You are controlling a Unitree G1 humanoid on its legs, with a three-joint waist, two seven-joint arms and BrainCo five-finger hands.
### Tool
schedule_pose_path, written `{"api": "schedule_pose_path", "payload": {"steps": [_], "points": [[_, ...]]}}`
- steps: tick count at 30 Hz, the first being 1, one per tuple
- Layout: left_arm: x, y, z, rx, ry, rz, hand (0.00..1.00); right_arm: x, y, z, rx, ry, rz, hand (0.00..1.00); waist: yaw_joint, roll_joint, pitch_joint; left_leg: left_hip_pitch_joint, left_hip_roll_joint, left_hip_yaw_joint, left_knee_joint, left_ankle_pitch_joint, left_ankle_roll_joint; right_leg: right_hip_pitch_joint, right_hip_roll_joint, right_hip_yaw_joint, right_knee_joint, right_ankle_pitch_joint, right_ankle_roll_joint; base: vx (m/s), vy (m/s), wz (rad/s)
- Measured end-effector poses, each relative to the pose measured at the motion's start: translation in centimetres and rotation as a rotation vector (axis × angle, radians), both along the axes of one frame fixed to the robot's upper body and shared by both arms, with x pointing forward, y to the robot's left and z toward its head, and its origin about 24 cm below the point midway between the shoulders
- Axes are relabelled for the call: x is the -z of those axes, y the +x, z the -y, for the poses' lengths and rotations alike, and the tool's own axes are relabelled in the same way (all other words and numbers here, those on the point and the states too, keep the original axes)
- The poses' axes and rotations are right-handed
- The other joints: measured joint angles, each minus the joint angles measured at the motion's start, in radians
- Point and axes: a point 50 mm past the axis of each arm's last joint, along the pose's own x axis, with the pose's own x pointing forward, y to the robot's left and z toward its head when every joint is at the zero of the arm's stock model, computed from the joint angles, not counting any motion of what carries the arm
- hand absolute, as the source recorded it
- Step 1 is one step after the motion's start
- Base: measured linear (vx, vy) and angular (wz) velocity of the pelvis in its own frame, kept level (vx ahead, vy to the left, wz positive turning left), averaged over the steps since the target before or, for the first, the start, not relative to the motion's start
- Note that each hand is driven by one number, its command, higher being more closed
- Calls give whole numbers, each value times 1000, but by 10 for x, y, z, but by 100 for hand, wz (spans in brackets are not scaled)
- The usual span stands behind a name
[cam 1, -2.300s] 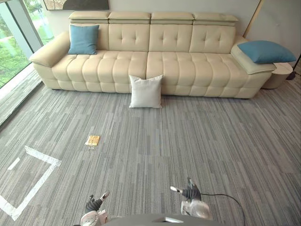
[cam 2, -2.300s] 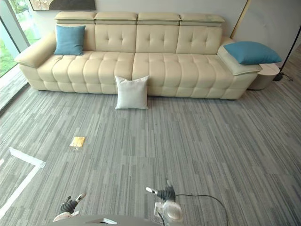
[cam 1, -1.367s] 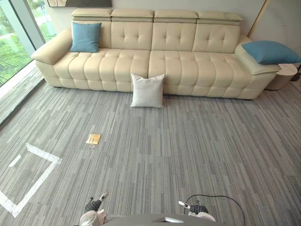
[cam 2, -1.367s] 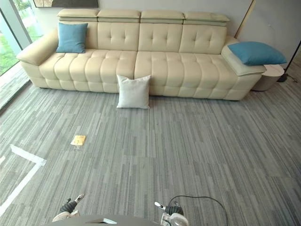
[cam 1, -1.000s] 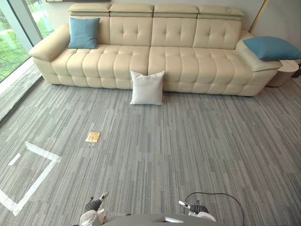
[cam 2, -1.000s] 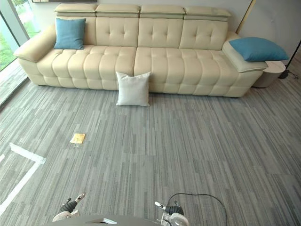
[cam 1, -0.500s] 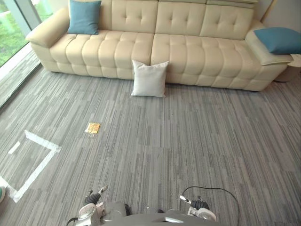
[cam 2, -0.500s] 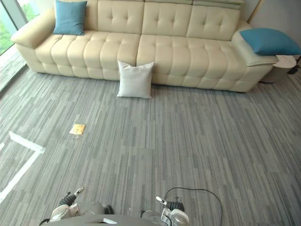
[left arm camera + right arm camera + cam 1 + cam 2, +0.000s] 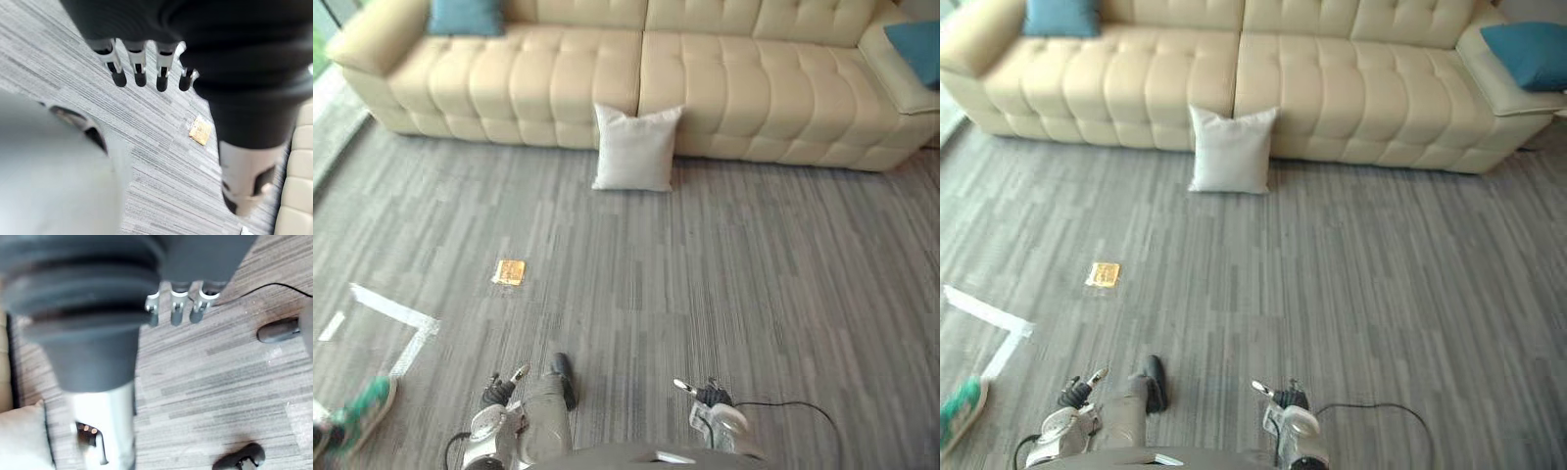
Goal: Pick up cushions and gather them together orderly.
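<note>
A white cushion [image 9: 636, 147] stands upright on the carpet and leans against the front of the cream sofa [image 9: 744, 88]. One blue cushion [image 9: 1060, 17] sits at the sofa's left end, by the armrest. Another blue cushion [image 9: 1528, 51] lies on the right armrest. My left hand [image 9: 496, 394] and right hand [image 9: 710, 398] hang low at the near edge, far from every cushion. In the left wrist view the fingers [image 9: 139, 68] are straight and hold nothing. The right hand's fingers [image 9: 178, 308] are also straight and empty, with the white cushion's corner [image 9: 22, 440] beyond them.
A small yellow packet [image 9: 509, 271] lies on the grey carpet to the left. White tape lines [image 9: 391, 313] mark the floor further left. A person's green shoe [image 9: 362, 411] shows at the lower left. Open carpet stretches between me and the sofa.
The camera has moved toward the sofa and tipped down, so the sofa and white cushion look nearer. A green shoe has come in at the lower left. Both hands stay low.
</note>
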Motion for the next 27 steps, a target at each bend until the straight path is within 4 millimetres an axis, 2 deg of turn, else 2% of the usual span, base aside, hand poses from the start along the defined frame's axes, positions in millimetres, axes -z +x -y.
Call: {"api": "schedule_pose_path", "payload": {"steps": [1, 2, 3, 4, 5, 6, 7, 8, 11, 13, 14, 15, 16, 17, 18, 19, 20, 21, 22, 24, 25, 26, 27], "points": [[0, -1, -4, 3, 11, -10, 0, 4, -7, 2, 15, 6, -33, 0, 4, -9, -4, 7, -5, 12, 74, -76, 9, 6, -23, 26, 50, 5, 18, 610, 357, -10], [2, -3, -5, 3, 15, -25, 0, 6, -10, 3, 24, 7, -44, 0, 7, -10, -4, 29, -10, 20, 95, -110, 16, -7, -38, 39, 117, 17, 39, 702, 396, -26], [4, -8, -6, 6, 16, -52, 0, 7, -12, 5, 21, 6, -53, 0, 6, -11, -3, 73, -26, 31, 93, -140, 24, -69, -58, 76, 286, 56, 73, 531, 295, -27], [6, -11, -7, 31, 22, -78, 0, 7, -13, 3, 13, 13, -57, 0, -6, -9, 2, 138, -33, 47, 66, -164, 34, -161, -66, 110, 518, 143, 100, 409, 205, -23], [7, -13, -8, 41, 24, -91, 0, 7, -12, 2, 5, 18, -56, 0, -9, -8, 9, 174, -34, 51, 52, -175, 34, -205, -65, 111, 630, 159, 102, 377, 130, -24], [9, -20, -8, 41, 22, -116, 0, 5, -8, 4, -8, 7, -38, 0, -15, -1, 19, 266, -39, 56, 7, -190, 33, -282, -66, 83, 831, 156, 88, 551, 117, -34], [11, -26, -7, 51, 19, -135, 0, 4, -6, 6, -33, -7, -34, 0, -18, 10, 32, 375, -43, 66, -63, -201, 30, -342, -65, 25, 948, 123, 30, 609, 69, -43], [13, -30, -6, 61, 19, -147, 0, 2, -4, 7, -42, -15, -21, 0, -19, 12, 33, 462, -45, 83, -131, -197, 22, -396, -58, -23, 985, 98, 9, 431, 23, -35], [14, -29, 1, 86, 8, -154, 0, -4, 5, 7, -57, -28, 31, 0, -37, 12, 36, 577, -48, 85, -241, -191, -8, -531, -37, -124, 932, 44, -5, 374, -59, -1], [14, -24, 9, 104, -9, -143, 0, -6, 7, 11, -49, -40, 47, 0, -53, 17, 41, 663, -46, 80, -321, -189, -31, -608, -18, -209, 709, 34, -22, 502, -171, 21], [14, -23, 11, 104, -13, -141, 0, -7, 7, 13, -43, -42, 53, 0, -58, 24, 46, 705, -39, 78, -362, -189, -34, -626, 9, -232, 564, 55, -37, 489, -202, 30], [15, -20, 16, 111, -23, -139, 0, -9, 7, 16, -21, -47, 66, 0, -67, 37, 54, 750, -24, 67, -399, -194, -53, -629, 49, -228, 378, 120, -39, 529, -242, 39], [15, -19, 17, 118, -23, -138, 0, -9, 7, 16, -15, -45, 68, 0, -73, 40, 56, 770, -19, 53, -413, -196, -61, -628, 62, -218, 291, 164, -38, 597, -271, 61], [15, -18, 21, 133, -25, -141, 0, -8, 4, 17, -4, -42, 63, 0, -84, 42, 57, 808, -7, 25, -447, -190, -82, -595, 91, -201, 198, 364, -61, 623, -274, 40], [16, -13, 30, 143, -46, -137, 0, -12, 12, 21, 0, -50, 84, 0, -67, 84, 76, 820, 21, 7, -463, -158, -88, -571, 125, -225, 199, 355, -104, 570, -247, 34], [14, -5, 36, 151, -61, -113, 0, -15, 15, 22, 22, -50, 106, 0, -58, 87, 89, 816, 0, -36, -482, -98, -88, -593, 107, -212, 282, 291, -127, 388, -178, 9], [14, -4, 39, 144, -67, -108, 0, -17, 17, 24, 29, -55, 118, 0, -61, 88, 94, 828, -5, -42, -486, -74, -89, -597, 96, -210, 322, 260, -133, 541, -265, 26], [15, -5, 46, 133, -89, -109, 0, -17, 17, 24, 23, -60, 122, 0, -72, 91, 92, 871, -5, -65, -488, -3, -119, -587, 76, -208, 416, 175, -138, 448, -219, 21], [15, -5, 47, 132, -94, -109, 0, -18, 16, 24, 18, -62, 128, 0, -72, 96, 87, 873, 1, -74, -474, 10, -129, -581, 77, -210, 427, 154, -138, 542, -254, 21], [15, -3, 53, 129, -109, -100, 0, -22, 17, 23, 12, -58, 159, 0, -78, 116, 78, 804, 45, -133, -296, 19, -137, -543, 105, -227, 419, 88, -132, 431, -186, 4], [13, 0, 53, 118, -111, -84, 0, -24, 18, 23, 10, -59, 169, 0, -83, 129, 82, 719, 81, -177, -104, 54, -180, -508, 130, -241, 401, 67, -135, 356, -136, -3], [12, 1, 53, 115, -111, -77, 0, -24, 18, 23, 10, -60, 170, 0, -84, 134, 84, 672, 95, -201, -4, 100, -199, -485, 139, -247, 390, 60, -138, 368, -96, -7], [11, 3, 51, 107, -109, -65, 0, -24, 15, 24, 15, -62, 172, 0, -78, 141, 86, 582, 126, -228, 190, 226, -217, -431, 161, -246, 359, 43, -145, 296, -56, -20]]}}
